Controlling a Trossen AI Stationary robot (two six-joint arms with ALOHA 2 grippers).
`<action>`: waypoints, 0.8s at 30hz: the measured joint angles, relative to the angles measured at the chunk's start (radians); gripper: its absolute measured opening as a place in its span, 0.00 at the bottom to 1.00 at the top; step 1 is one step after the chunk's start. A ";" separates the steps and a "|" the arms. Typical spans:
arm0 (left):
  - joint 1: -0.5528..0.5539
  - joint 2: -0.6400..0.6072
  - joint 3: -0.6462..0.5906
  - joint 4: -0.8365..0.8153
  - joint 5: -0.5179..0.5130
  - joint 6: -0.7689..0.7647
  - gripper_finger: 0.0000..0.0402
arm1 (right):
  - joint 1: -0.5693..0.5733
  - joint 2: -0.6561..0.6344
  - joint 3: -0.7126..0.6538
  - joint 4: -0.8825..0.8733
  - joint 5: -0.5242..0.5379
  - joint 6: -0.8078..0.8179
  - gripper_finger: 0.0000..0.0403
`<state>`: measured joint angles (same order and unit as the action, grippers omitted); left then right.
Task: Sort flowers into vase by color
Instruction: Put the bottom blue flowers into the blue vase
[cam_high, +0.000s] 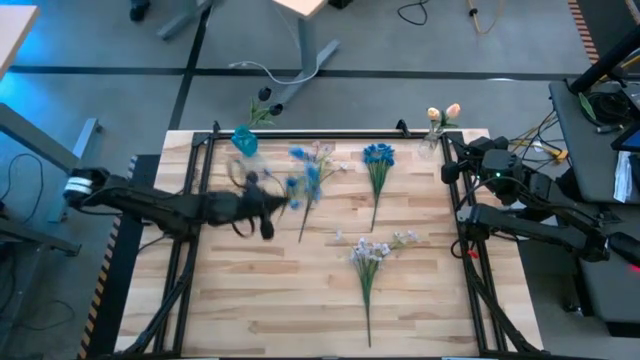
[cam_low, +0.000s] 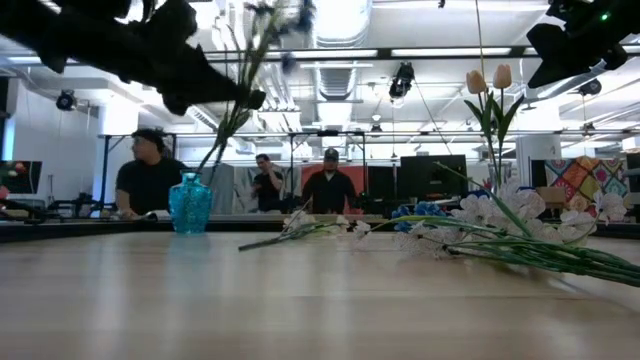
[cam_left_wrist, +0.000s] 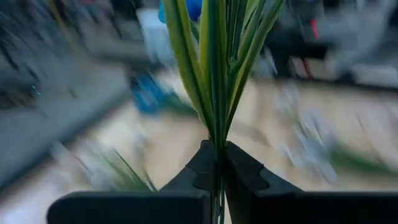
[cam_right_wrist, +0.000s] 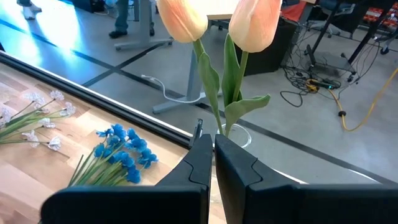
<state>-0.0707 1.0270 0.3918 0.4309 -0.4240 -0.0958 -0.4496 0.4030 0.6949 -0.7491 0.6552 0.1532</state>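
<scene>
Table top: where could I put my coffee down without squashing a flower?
The near strip of the table left of the white-lilac sprig is bare; so is the strip right of it. The far half is crowded: the left gripper lifts a blue sprig near the blue vase, beside another blue bunch.

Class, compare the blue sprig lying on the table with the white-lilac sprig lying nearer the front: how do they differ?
The blue sprig has bright blue blossoms bunched tightly; the white-lilac sprig has pale blossoms spread loosely. The blue sprig lies near the table's far edge, the white-lilac sprig nearer the middle. Both lie flat, untouched, blossoms toward the far edge, on thin green stems.
</scene>
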 joint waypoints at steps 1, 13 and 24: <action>0.031 -0.026 -0.026 0.066 -0.004 0.026 0.00 | 0.000 0.000 0.000 0.000 0.000 0.000 0.03; 0.291 -0.179 -0.130 0.466 -0.178 0.443 0.00 | 0.000 0.000 -0.002 0.003 0.000 0.000 0.03; 0.588 -0.147 -0.130 0.537 -0.135 0.423 0.00 | 0.000 0.000 -0.003 0.004 0.000 0.000 0.03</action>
<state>0.5175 0.8800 0.2623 0.9675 -0.5587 0.3276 -0.4496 0.4030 0.6915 -0.7452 0.6556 0.1532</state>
